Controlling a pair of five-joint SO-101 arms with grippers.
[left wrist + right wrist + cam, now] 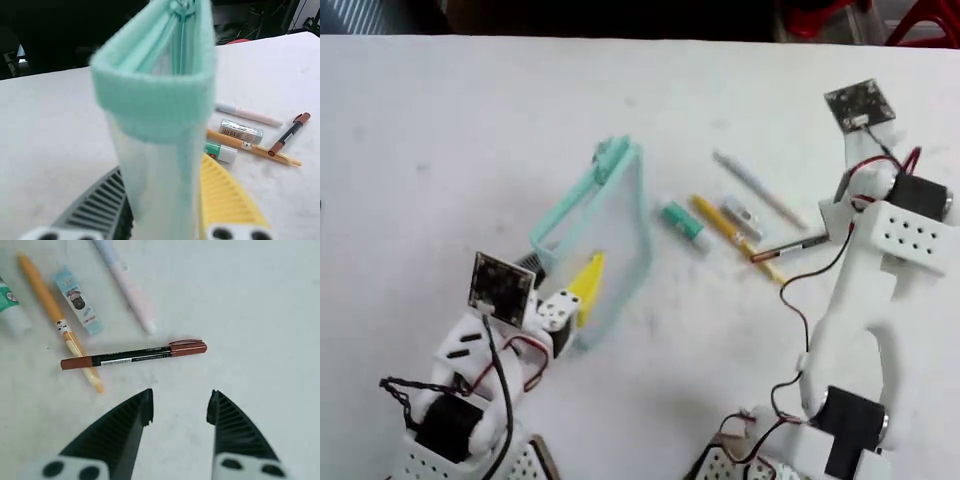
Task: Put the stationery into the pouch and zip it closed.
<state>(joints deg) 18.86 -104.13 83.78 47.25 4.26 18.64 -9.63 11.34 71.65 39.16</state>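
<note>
Pinching the near end of a clear plastic pouch with mint-green trim (645,215), the left fingers (225,195) hold it standing on edge at the near left of the white table (440,120). The right fingers (117,432) hang spread just near of a brown marker pen (135,356), which crosses an orange pencil (50,307). Beyond lie a pale-blue eraser (79,300), a green-and-white glue stick (682,225) beside the pouch, and farthest a slim pale-pink pen (127,285).

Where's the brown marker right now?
The brown marker lies right of the pouch in the high view, crossing the orange pen near its tip, just ahead of the open right gripper.
</note>
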